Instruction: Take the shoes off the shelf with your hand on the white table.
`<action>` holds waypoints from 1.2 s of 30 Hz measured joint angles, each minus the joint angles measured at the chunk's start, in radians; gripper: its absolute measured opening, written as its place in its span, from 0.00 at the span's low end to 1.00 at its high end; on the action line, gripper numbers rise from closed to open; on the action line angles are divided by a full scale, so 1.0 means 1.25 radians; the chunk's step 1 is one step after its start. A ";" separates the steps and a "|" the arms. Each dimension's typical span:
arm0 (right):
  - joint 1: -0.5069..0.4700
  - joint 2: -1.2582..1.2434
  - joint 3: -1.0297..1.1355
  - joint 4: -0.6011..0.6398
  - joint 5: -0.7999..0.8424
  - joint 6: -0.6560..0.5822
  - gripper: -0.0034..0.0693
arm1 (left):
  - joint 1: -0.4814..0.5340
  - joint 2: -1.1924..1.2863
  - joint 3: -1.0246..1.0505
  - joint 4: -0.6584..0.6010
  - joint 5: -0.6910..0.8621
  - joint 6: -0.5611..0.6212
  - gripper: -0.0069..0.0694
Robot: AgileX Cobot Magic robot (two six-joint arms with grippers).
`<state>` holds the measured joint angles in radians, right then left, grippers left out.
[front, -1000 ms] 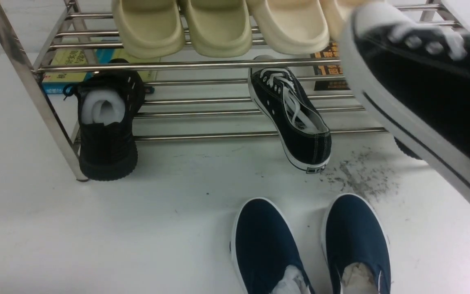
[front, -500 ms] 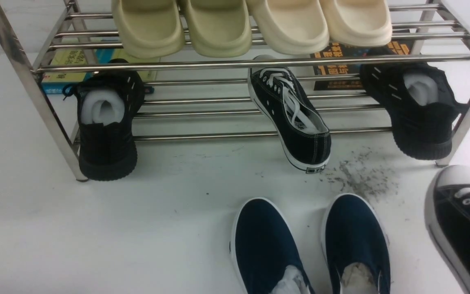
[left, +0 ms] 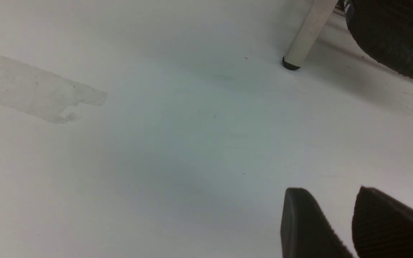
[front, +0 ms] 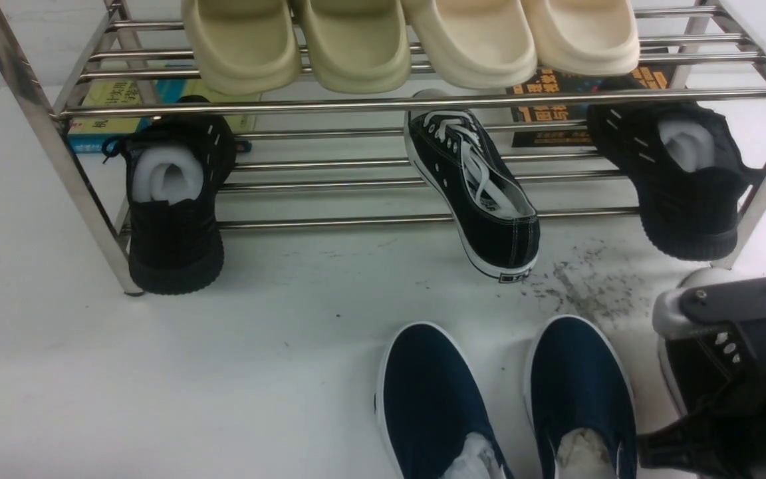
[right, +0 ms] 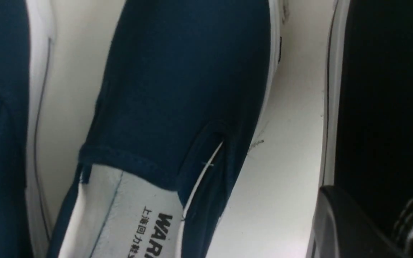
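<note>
My right gripper (right: 342, 211) is closed on the upper of the near black canvas sneaker with white stitching and a white sole edge (front: 692, 372), out on my right; I cannot tell whether its whole sole bears on the flat white table (front: 223, 379). If I let go with the heel raised, the shoe could drop or roll onto its side, and if I draw back before my fingers part fully, the thin canvas could catch and drag it along. Just beside it lies the nearer of the navy slip-ons with white soles (front: 582, 386), so a sideways swing of my wrist could knock that one askew. My left gripper (left: 330, 190), its fingers apart and with nothing between them, hangs over the table. Farther off, the other black canvas sneaker (front: 489, 179) sits on the lower tier of the shiny chrome rack (front: 330, 223), and its heel juts past the front bar; a careless reach could tip it off, or scrape my arm on the upper bar. The near shoe shows its pale toe cap and dark side, mostly behind my arm; the far one lies slantwise, heel toward me, white laces loose over its open mouth.
</note>
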<state>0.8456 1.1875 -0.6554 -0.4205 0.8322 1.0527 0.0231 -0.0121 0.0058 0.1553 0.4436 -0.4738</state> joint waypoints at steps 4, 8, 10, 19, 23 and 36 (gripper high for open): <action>0.000 0.040 0.000 -0.002 -0.010 0.026 0.08 | 0.000 0.000 0.000 0.000 0.000 0.000 0.40; 0.000 0.075 0.000 0.005 -0.019 0.037 0.08 | 0.000 0.000 0.000 0.000 0.000 0.000 0.40; 0.000 0.090 0.000 0.019 -0.030 0.037 0.09 | 0.000 0.000 0.000 0.000 0.000 0.000 0.40; 0.000 0.103 0.000 0.121 -0.062 -0.079 0.17 | 0.000 0.000 0.000 0.000 0.000 0.000 0.40; 0.000 0.103 0.000 0.178 -0.039 -0.148 0.30 | 0.000 0.000 0.000 0.000 0.000 0.000 0.40; 0.002 0.072 -0.082 0.191 0.152 -0.268 0.76 | 0.000 0.000 0.000 0.000 0.000 0.000 0.40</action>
<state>0.8475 1.2771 -0.7580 -0.1820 1.0218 0.7180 0.0231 -0.0121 0.0058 0.1553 0.4436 -0.4738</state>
